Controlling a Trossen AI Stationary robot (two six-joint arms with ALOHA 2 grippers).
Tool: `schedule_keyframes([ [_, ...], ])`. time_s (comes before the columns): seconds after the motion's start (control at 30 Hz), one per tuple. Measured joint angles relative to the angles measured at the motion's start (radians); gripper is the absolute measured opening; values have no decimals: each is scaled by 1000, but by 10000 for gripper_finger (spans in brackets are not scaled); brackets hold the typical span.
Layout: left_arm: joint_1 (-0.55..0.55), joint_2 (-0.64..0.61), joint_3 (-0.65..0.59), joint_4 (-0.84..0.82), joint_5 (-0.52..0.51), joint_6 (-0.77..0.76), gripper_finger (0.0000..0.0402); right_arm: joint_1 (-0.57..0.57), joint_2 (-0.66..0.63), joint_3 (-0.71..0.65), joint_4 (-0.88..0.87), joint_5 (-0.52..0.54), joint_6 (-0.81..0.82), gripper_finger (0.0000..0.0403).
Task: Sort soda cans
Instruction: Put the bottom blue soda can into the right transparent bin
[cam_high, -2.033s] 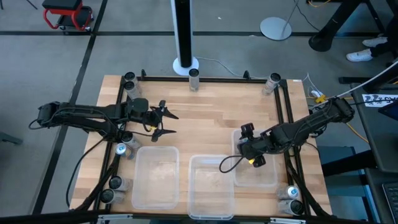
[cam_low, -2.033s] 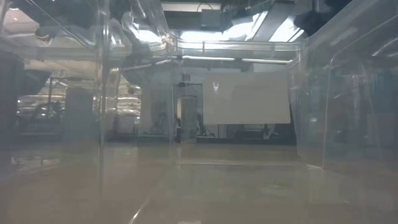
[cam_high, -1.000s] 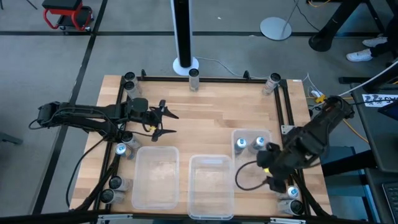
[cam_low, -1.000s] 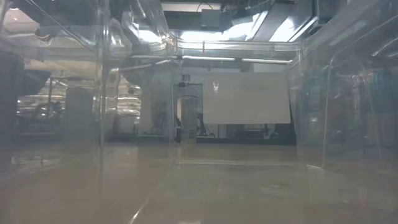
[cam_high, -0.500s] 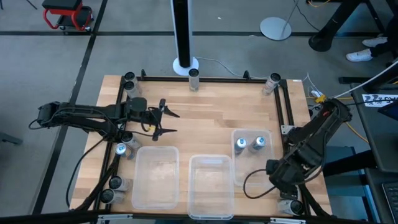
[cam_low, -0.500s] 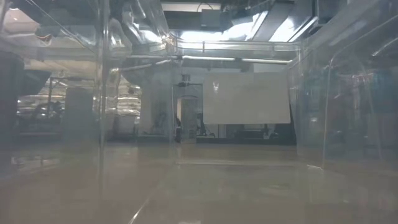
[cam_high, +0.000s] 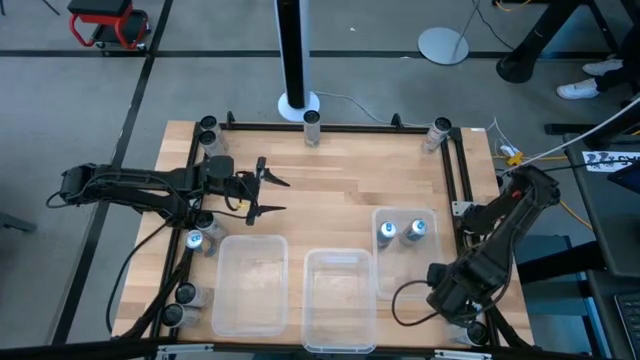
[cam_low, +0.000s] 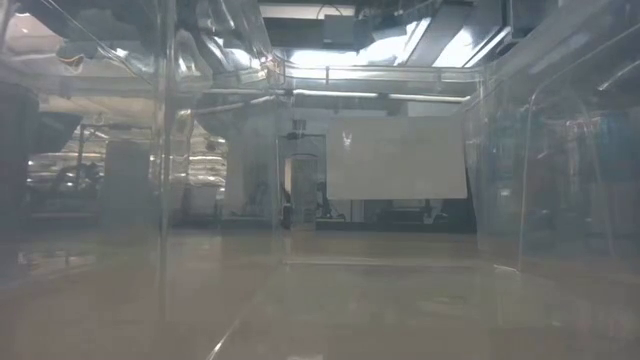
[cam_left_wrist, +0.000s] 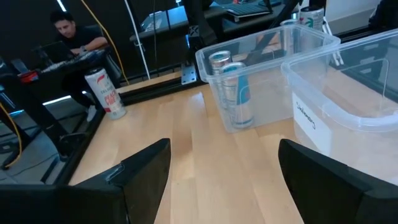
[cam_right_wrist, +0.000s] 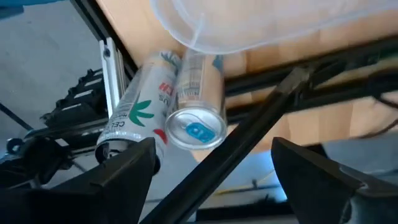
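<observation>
At the table's near right corner, the right gripper (cam_right_wrist: 211, 165) is hanging with its two dark fingers spread wide and empty over a pair of soda cans standing side by side just inside the tabletop's edge: a silver-topped can with a blue tab (cam_right_wrist: 198, 129) and, touching it, a white can with a green leaf mark (cam_right_wrist: 134, 115). In the high view, the right arm is folding down over that same corner, with its gripper (cam_high: 447, 290) just beside the small clear bin (cam_high: 430, 215), where two blue-and-silver cans (cam_high: 400, 231) are already standing near the far wall. Across the table, the left gripper (cam_high: 258, 196) is waiting over bare wood near the left edge, jaws parted and holding nothing. More cans are standing along the table's rails and corners, among them one at the far edge (cam_high: 312, 121).

To do this pick well, the gripper is probably best centred on one can alone, most likely the silver-topped one, with its fingers coming down either side of the body. A black frame bar (cam_right_wrist: 249, 134) is crossing close in front of the pair, so the approach looks tight. The chief risk appears to be nudging the neighbouring can over.
</observation>
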Motion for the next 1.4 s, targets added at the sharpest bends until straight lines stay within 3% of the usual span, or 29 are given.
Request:
schedule_keyframes([
  [0.5, 0, 0, 0, -6, 0, -9, 288, -10, 27, -73, 70, -51, 36, 319],
  [1.0, 0, 0, 0, -6, 0, -6, 288, -13, 27, -191, 167, -182, 6, 319],
  [1.4, 0, 0, 0, -5, 0, -6, 288, -13, 26, -285, 265, -179, -31, 319],
])
